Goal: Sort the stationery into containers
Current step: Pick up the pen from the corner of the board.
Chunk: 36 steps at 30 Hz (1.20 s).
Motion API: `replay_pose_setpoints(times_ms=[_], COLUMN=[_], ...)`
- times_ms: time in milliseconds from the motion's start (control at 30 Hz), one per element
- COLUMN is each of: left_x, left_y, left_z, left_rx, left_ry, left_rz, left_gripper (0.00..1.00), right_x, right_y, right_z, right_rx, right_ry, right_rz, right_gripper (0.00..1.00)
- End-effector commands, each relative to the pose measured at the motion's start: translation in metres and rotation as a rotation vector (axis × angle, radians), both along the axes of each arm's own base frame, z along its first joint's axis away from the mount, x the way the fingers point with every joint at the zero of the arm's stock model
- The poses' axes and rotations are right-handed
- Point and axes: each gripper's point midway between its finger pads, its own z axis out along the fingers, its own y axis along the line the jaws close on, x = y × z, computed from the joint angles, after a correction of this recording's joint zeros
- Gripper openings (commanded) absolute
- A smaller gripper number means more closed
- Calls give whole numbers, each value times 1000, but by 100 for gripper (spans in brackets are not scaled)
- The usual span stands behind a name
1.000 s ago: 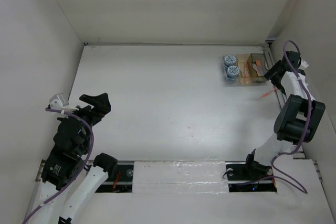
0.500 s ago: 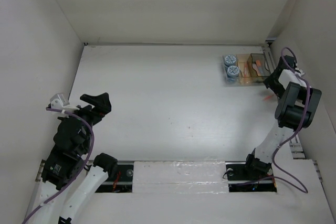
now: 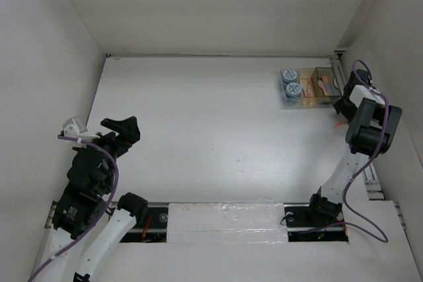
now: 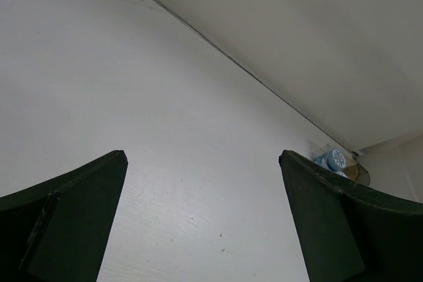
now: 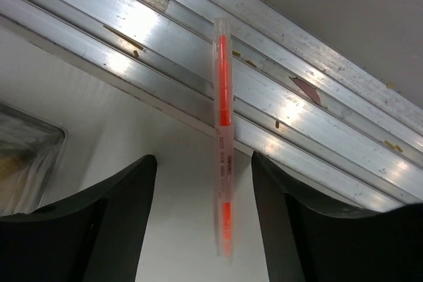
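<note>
A likely light, stiff, slippery orange pen [image 5: 223, 156] is being straddled at mid-barrel by the right fingers [image 5: 112, 229], apart and not yet clamped; left fingers [image 4: 73, 222] apart too.

A slim orange pen [image 5: 223, 156] lies from 12 to 6 o'clock, its upper half across the aluminium rails [image 5: 310, 110] and its lower half on the white table [image 5: 99, 97]. The right gripper [image 5: 203, 163] straddles it, the dark fingers [image 5: 119, 209] clear of it on both sides. At 9 o'clock shows a clear container [image 5: 26, 150] corner.
</note>
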Motion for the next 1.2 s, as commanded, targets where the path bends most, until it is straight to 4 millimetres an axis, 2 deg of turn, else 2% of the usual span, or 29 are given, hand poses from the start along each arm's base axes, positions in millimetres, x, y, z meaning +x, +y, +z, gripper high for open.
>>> replay_pose_setpoints(times_ms=[0,67,267,400,500,533,600,700,800,833,933,967,1033,1067,1100,1167], left_x=[5,3,1,-1,-1,0,0,-1,-3,-3,-3,-1,-1,-1,-1,-1], left_y=[-3,-2,-2,-1,-1,1,1,1,4,4,4,3,3,3,3,3], left_z=[5,7,9,10,10,10,10,8,10,10,10,8,8,8,8,8], left_rx=[6,2,-2,-6,-6,-5,-5,-1,-5,-5,-5,-1,-1,-1,-1,-1], left_ry=[-14,-24,-32,-41,-41,-41,-41,-33,-43,-43,-43,-35,-35,-35,-35,-35], left_rz=[-9,-9,-9,-9,-9,0,0,0,9,9,9,9,9,9,9,9], left_gripper=[100,100,100,100,100,100,100,100,100,100,100,100,100,100,100,100], right_x=[1,2,3,4,4,4,3,5,7,9,10,17,18,20,18,16], right_y=[-4,-2,0,2,5,7,7,10,16,15,23,24,29,28,34,33], right_z=[0,-2,-20,-21,-25,-25,-29,-30,-40,-31,-19,-2,6,18,19,18], right_rx=[5,16,75,87,104,111,115,130,156,142,90,67,52,40,41,29], right_ry=[11,20,79,87,93,93,101,97,87,61,53,12,-4,-29,-26,-29], right_rz=[2,16,61,102,118,132,132,151,190,191,207,218,207,208,219,214], right_gripper=[64,56,56,45,27,12,0,0,0,0,0,0,0,0,0,0])
